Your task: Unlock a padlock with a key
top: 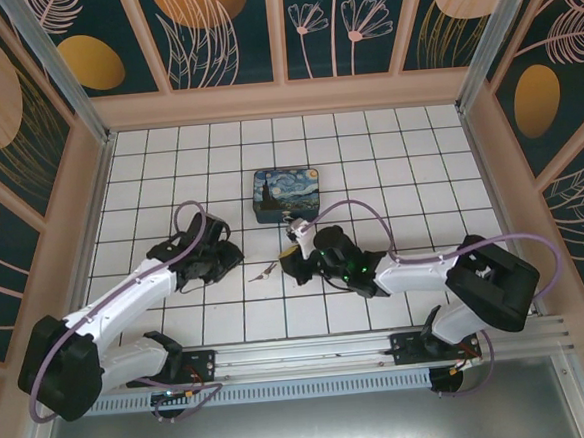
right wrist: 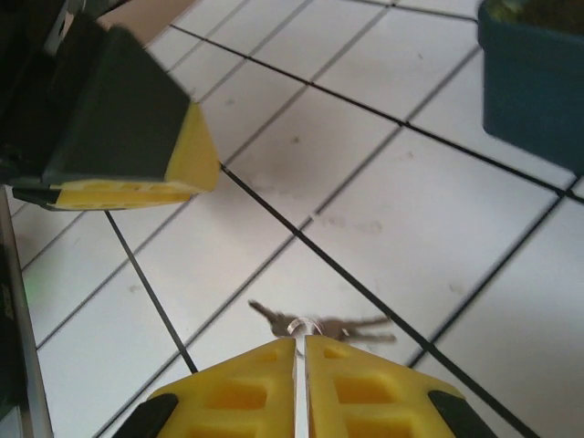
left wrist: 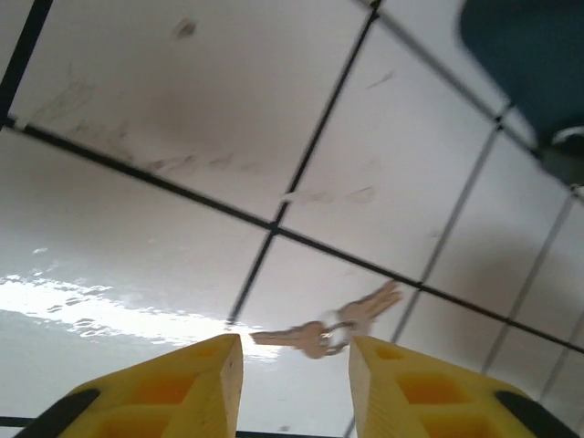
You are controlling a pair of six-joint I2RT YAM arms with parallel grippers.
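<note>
The left gripper (left wrist: 294, 354) is hovering half-open, holding nothing, with bare tiled desk (top: 150, 189) lying open around it. The key (left wrist: 324, 334) is lying flat just beyond its fingertips. The right gripper (right wrist: 299, 347), nearly closed and empty, is facing it.

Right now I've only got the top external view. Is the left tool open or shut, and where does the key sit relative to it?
Observer: In the left wrist view, the left tool is open. The key lies flat just beyond its tips, across the gap.
Operator: Is it a single key?
Observer: No, there are three keys joined by a small ring.
Operator: And the right tool?
Observer: Its own wrist view shows the right tool shut, with its tips together right at the ring and nothing between them.
</note>
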